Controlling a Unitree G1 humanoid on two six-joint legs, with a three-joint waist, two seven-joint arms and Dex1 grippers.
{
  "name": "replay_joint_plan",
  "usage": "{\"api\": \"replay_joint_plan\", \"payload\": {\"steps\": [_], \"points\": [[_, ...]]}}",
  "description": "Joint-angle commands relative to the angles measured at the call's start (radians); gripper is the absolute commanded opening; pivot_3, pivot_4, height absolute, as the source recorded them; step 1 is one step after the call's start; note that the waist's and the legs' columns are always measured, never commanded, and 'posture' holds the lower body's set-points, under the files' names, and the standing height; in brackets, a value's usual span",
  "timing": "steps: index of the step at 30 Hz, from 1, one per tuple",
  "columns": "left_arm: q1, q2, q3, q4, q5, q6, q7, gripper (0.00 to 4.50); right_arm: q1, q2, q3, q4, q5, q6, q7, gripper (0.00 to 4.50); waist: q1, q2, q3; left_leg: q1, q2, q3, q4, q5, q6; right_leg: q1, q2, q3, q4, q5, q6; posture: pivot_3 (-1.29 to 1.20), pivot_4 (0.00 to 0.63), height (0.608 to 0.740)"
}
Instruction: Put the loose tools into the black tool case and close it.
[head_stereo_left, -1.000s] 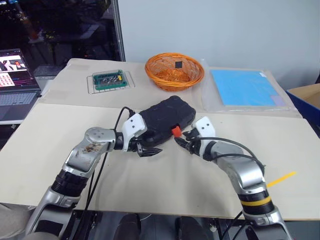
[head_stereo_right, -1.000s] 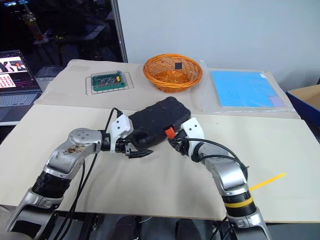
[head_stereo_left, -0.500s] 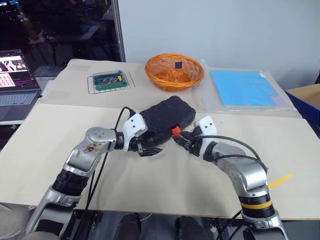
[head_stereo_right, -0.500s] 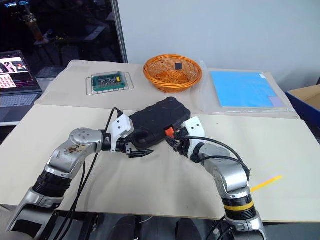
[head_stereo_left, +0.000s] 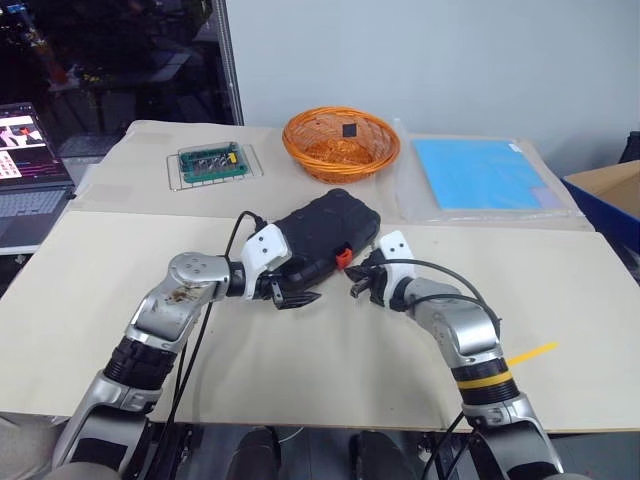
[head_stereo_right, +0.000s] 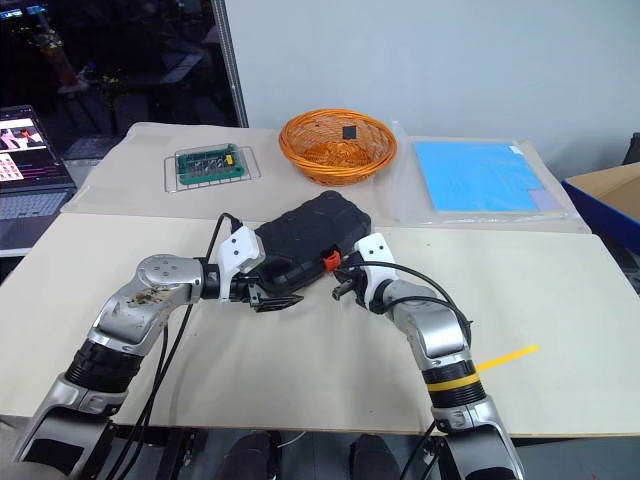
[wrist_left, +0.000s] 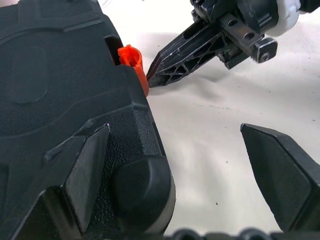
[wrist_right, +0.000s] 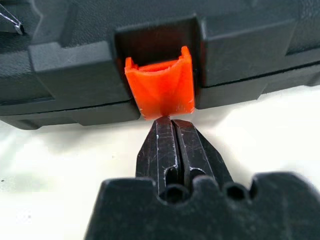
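- Case (head_stereo_left: 325, 235): lid down, lying mid-table (head_stereo_left: 560, 290), orange latch (wrist_right: 160, 87) on its front edge.
- Right gripper (wrist_right: 171, 131): fingers pressed together, tips touching the latch's lower edge.
- Left gripper (wrist_left: 175, 175): jaws wide apart, straddling the case's near corner.

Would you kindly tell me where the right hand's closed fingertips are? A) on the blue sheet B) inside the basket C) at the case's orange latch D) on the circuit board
C: the right hand has its fingers shut together, their tips at the lower edge of the orange latch on the closed black case.
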Motion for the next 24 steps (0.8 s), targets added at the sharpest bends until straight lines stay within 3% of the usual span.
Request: {"api": "replay_joint_plan", "payload": {"steps": [1, 6, 18, 24], "points": [[0.030, -0.005, -0.038, 0.042, 0.027, 0.014, -0.002, 4.50, -0.001, -0.012, -0.011, -0.117, 0.026, -0.025, 0.031, 0.04, -0.001, 0.000, 0.000, 0.000, 0.000, 0.000, 0.000, 0.000, 0.000, 0.000, 0.000, 0.000, 0.000, 0.000, 0.000, 0.00, 0.150, 0.740], [0.034, -0.009, -0.039, 0.060, 0.037, 0.003, 0.009, 4.50, 0.086, -0.074, -0.049, -0.259, 0.089, 0.047, 0.080, 0.04, 0.006, 0.000, 0.000, 0.000, 0.000, 0.000, 0.000, 0.000, 0.000, 0.000, 0.000, 0.000, 0.000, -0.001, 0.000, 0.00, 0.150, 0.740], [0.044, -0.006, -0.038, 0.055, 0.039, 0.002, 0.013, 4.50, 0.038, 0.024, -0.078, -0.134, 0.062, -0.096, -0.005, 0.04, 0.010, 0.001, -0.001, 0.001, 0.000, 0.001, 0.000, 0.000, 0.000, 0.001, 0.000, 0.000, 0.000, 0.000, -0.001, 0.00, 0.150, 0.740], [0.051, -0.002, -0.034, 0.045, 0.039, 0.007, 0.019, 4.50, 0.071, 0.013, -0.083, -0.205, 0.070, -0.078, -0.022, 0.04, 0.013, 0.001, -0.001, 0.001, 0.000, 0.001, -0.001, 0.000, 0.000, 0.001, 0.000, 0.000, 0.000, 0.000, -0.001, 0.00, 0.150, 0.740]]}}
